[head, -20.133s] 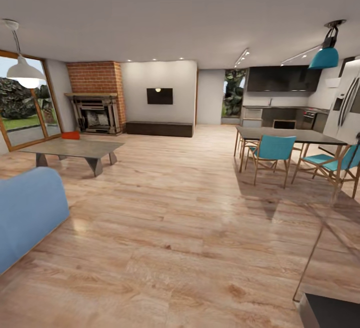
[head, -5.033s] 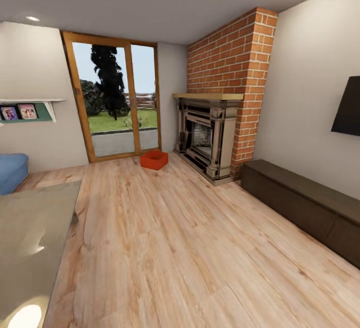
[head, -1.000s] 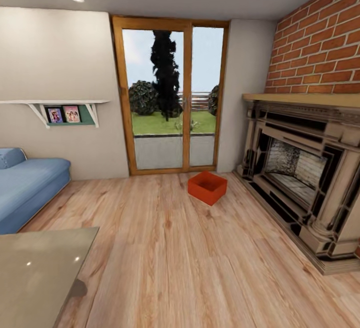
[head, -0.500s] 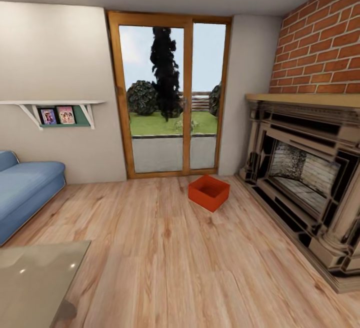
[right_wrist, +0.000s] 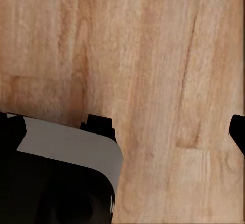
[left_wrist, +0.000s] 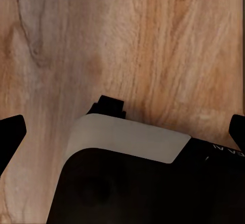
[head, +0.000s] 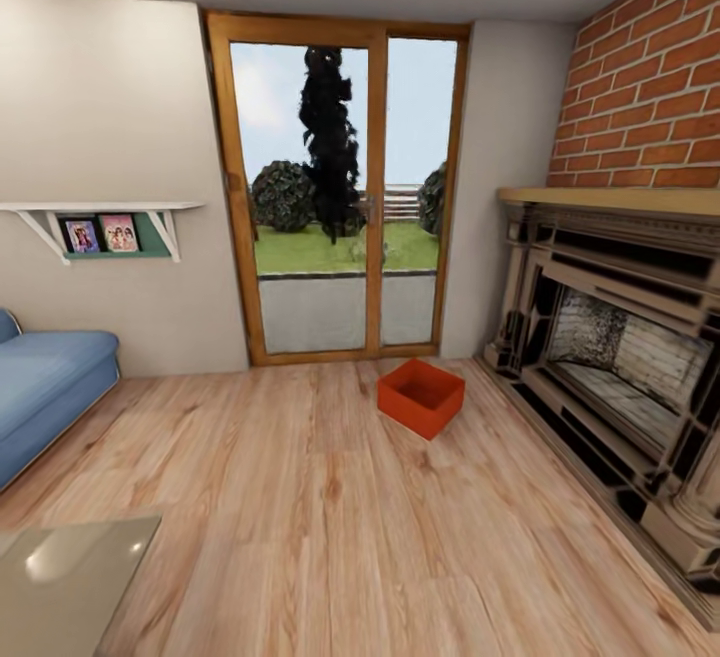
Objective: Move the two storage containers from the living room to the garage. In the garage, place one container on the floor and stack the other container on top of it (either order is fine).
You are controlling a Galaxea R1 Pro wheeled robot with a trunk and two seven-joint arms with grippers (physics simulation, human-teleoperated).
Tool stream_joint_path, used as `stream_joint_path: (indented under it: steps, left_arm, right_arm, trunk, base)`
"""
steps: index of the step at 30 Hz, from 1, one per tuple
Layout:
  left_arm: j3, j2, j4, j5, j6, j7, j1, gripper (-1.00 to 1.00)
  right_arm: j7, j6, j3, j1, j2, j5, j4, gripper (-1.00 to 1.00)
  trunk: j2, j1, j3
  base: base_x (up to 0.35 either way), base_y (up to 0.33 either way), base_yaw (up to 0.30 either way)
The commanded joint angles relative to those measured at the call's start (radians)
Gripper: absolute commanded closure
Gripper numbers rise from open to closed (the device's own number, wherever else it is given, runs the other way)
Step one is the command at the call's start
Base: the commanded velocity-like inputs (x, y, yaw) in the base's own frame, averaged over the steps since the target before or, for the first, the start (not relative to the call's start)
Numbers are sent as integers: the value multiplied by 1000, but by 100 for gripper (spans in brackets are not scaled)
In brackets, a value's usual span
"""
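Head view: the living room, seen from the robot's head; one red-orange storage container (head: 421,397) sat on the light wood-plank floor (head: 330,537), open side up and turned at an angle to the planks, just in front of the wood-framed glass door (head: 345,187) and near the dark fireplace (head: 620,357); it touched neither; whether a second container was nested inside it could not be made out at this range; the brick chimney (head: 650,87) was cut off by the upper and right edges, and the fireplace surround ran out of the picture at the lower right; a blue sofa (head: 45,387) was cut off at the left edge, so that only one end of it appeared; a glossy grey surface (head: 65,582) showed as one corner at the lower left, the rest out of frame; a white wall shelf (head: 95,212) carried two small framed pictures (head: 100,234), too small to read.

Left wrist view: the left tool (left_wrist: 122,127) pointed down at bare wood planks; its two dark fingertips (left_wrist: 11,132) appeared at opposite edges of the picture, spread wide, with nothing between them; the robot's own pale and black body (left_wrist: 132,178) hid the planks below.

Right wrist view: the right tool (right_wrist: 122,127) likewise stood wide apart over the planks, one fingertip (right_wrist: 238,129) cut off at the edge, nothing held; the black and pale body (right_wrist: 56,173) hid part of the floor.
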Motion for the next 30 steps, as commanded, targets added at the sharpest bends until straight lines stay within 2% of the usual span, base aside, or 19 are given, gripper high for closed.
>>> stream_joint_path:
  steps: [1,11,30]
  left_arm:
    - [-5,0,0,7,-2,3,-1,-100]
    - [-5,-1,0,7,-3,3,-1,-100]
    - [-5,-1,0,7,-3,3,-1,-100]
  right_arm:
    - [-3,-6,6,-1,0,0,3,-100]
    - [-3,-7,5,-1,-3,3,3,-100]
    - [8,-2,10,-1,-6,6,3,-100]
  trunk:
    - [-1,1,-1]
    - [-1,1,-1]
    - [-1,1,-1]
  base:
    - [326,0,7]
    - [326,0,97]
    - [326,0,5]
